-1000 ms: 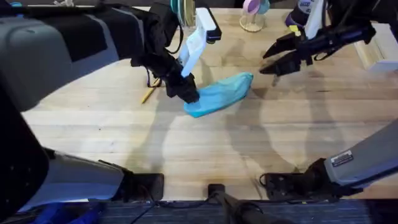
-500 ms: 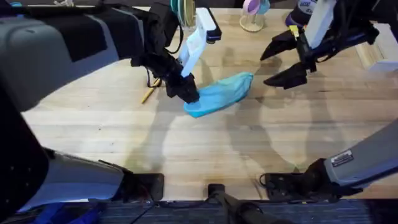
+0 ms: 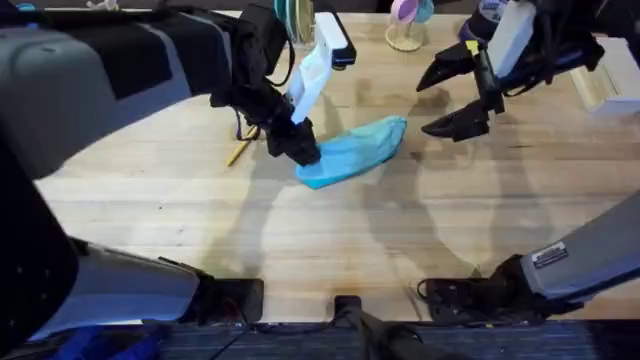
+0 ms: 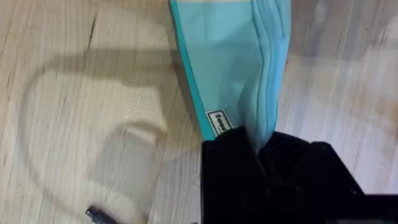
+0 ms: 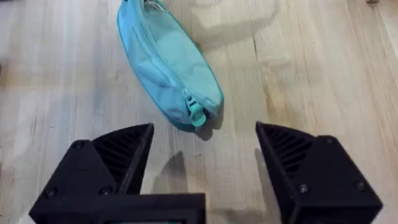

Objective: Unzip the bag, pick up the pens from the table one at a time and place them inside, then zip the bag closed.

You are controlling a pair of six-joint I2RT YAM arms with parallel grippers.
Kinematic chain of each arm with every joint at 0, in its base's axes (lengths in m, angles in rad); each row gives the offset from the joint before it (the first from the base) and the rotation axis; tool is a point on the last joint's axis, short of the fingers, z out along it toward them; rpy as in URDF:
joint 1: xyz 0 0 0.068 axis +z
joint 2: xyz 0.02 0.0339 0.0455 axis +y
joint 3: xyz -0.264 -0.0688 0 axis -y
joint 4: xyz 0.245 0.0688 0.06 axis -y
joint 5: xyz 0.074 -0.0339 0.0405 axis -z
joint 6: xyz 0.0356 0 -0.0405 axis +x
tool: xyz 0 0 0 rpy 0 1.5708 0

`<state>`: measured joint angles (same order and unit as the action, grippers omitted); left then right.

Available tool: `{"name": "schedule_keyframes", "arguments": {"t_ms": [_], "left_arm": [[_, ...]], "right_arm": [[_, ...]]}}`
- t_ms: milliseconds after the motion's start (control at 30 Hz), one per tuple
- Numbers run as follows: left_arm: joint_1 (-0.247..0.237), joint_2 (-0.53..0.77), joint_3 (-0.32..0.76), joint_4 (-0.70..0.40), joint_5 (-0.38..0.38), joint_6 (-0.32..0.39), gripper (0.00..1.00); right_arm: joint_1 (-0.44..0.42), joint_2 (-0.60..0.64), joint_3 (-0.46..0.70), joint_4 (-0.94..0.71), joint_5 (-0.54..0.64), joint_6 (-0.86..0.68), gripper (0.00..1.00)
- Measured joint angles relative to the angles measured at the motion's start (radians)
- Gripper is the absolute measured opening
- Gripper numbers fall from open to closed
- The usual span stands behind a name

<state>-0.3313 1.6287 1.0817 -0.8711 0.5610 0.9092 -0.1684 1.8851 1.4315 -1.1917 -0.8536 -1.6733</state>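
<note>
Left claw pinches the zipped bag's end; right claw spread.

One light blue zippered pencil pouch lies on the single butcher-block table. One yellow-orange pen can be counted beside the left arm, partly hidden under it, so any others there cannot be told. Two grippers are present, the left gripper and the right gripper, one per arm.
</note>
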Motion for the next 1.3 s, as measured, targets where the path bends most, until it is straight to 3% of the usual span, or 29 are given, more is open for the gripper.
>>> {"name": "schedule_keyframes", "arguments": {"t_ms": [633, 1300], "left_arm": [[0.000, 0.000, 0.000, 0.000, 0.000, 0.000, 0.044], [0.000, 0.000, 0.000, 0.000, 0.000, 0.000, 0.044]], "right_arm": [[0.019, 0.000, 0.000, 0.037, 0.004, -0.003, 0.995], [0.146, 0.028, 0.000, 0.093, 0.185, -0.004, 0.947]]}}
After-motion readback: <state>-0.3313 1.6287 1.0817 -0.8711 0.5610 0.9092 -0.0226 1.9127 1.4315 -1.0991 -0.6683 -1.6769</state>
